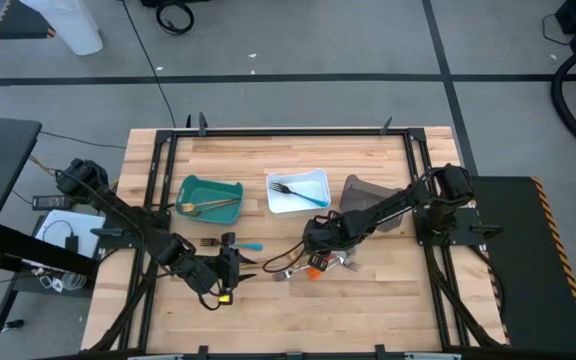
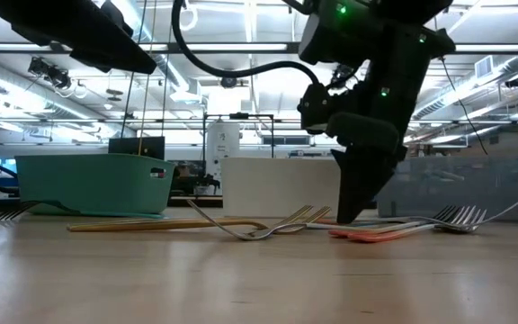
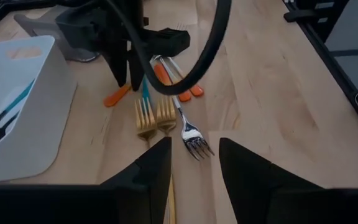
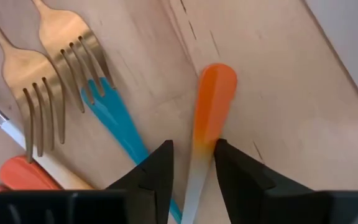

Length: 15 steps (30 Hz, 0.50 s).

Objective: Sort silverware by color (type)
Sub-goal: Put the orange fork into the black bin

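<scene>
A pile of silverware (image 1: 298, 265) lies on the wooden table in front of the bins. It holds two gold forks (image 4: 36, 106), a blue handle (image 4: 114, 118), a silver fork (image 3: 191, 134) and orange handles (image 3: 194, 92). My right gripper (image 4: 191, 149) is open and points steeply down, low over the pile (image 2: 353, 211). Its fingers stand on either side of one orange-handled piece (image 4: 213, 99), which lies flat on the table. My left gripper (image 3: 194, 146) hovers open to the pile's left (image 1: 240, 265), holding nothing; a thin gold handle (image 3: 171, 196) runs on the table below it. My right gripper comes from above, its two fingers (image 4: 160, 168) lying across the orange-handled piece where the orange fades to pale (image 4: 197, 158). I cannot tell whether the fingers touch it. The piece lies flat on the table.
A teal bin (image 1: 193, 185) with gold pieces, a white bin (image 1: 318, 175) with a dark fork, and a grey-brown bin (image 1: 363, 192) stand in a row behind the pile. A dark fork (image 1: 208, 242) with a blue handle lies loose near my left gripper. Bare wood lies toward the near edge.
</scene>
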Available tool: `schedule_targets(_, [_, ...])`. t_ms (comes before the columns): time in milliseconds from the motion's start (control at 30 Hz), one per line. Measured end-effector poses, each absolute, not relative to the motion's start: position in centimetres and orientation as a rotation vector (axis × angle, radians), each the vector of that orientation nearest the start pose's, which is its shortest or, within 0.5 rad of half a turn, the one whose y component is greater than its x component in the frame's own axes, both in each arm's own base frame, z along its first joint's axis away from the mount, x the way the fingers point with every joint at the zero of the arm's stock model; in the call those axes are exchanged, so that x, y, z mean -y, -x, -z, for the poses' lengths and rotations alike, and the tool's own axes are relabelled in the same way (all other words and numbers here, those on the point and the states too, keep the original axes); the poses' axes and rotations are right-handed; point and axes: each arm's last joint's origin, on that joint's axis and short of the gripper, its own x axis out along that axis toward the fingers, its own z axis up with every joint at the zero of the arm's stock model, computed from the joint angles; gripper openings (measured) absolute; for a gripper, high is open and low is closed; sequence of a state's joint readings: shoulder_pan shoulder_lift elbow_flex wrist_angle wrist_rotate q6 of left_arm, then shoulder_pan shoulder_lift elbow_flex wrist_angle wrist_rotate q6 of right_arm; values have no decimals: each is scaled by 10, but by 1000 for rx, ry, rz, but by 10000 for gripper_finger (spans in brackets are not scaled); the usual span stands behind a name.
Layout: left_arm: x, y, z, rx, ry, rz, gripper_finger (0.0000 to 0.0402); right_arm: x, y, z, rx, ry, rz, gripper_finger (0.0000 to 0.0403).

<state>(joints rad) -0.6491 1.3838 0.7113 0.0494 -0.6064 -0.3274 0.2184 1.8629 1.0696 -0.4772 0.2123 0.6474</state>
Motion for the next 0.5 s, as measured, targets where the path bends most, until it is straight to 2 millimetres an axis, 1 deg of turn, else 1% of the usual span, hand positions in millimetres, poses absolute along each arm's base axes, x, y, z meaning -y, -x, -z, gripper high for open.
schedule_targets(100, [153, -228, -204, -501, -18, -48, 144, -67, -331, -131, -1181, -293, 393, 111])
schedule_targets(167, [153, -228, -204, -501, -18, -48, 144, -67, -330, -130, -1183, -292, 394, 95])
schedule_targets(400, [150, -231, -203, -502, -16, -61, 144, -68, -332, -131, -1169, -284, 376, 13])
schedule_targets(500, [150, -231, -203, -502, -16, -61, 144, -69, -333, -134, -1192, -279, 364, 5])
